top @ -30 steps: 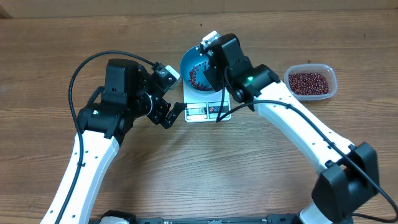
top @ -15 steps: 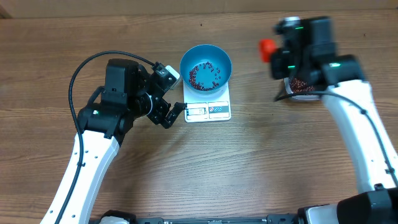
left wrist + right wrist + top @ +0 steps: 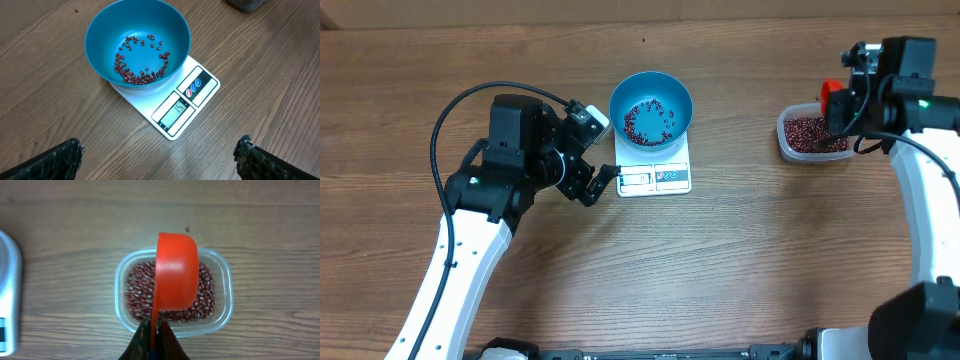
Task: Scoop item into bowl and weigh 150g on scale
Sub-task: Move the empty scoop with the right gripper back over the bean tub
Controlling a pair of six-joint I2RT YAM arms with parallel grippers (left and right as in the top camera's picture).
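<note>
The blue bowl (image 3: 675,95) stands on the white scale (image 3: 655,180) and holds a thin ring of red-brown beans (image 3: 648,120). In the left wrist view the bowl (image 3: 100,40), its beans (image 3: 140,75) and the scale (image 3: 200,87) lie ahead of my left gripper (image 3: 159,150), which is wide open with nothing between its fingers. That left gripper (image 3: 592,178) hovers just left of the scale. My right gripper (image 3: 155,337) is shut on the handle of a red scoop (image 3: 175,272), held over the clear tub (image 3: 120,280) of beans (image 3: 137,292). The red scoop (image 3: 833,100) hangs above the tub (image 3: 785,135).
Bare wooden tabletop surrounds the scale and the tub. A single stray bean (image 3: 187,229) lies on the wood beyond the tub. A black cable (image 3: 450,110) loops from the left arm.
My right arm has swung from over the blue bowl to the right, carrying the red scoop to above the clear tub. The left arm has not moved.
</note>
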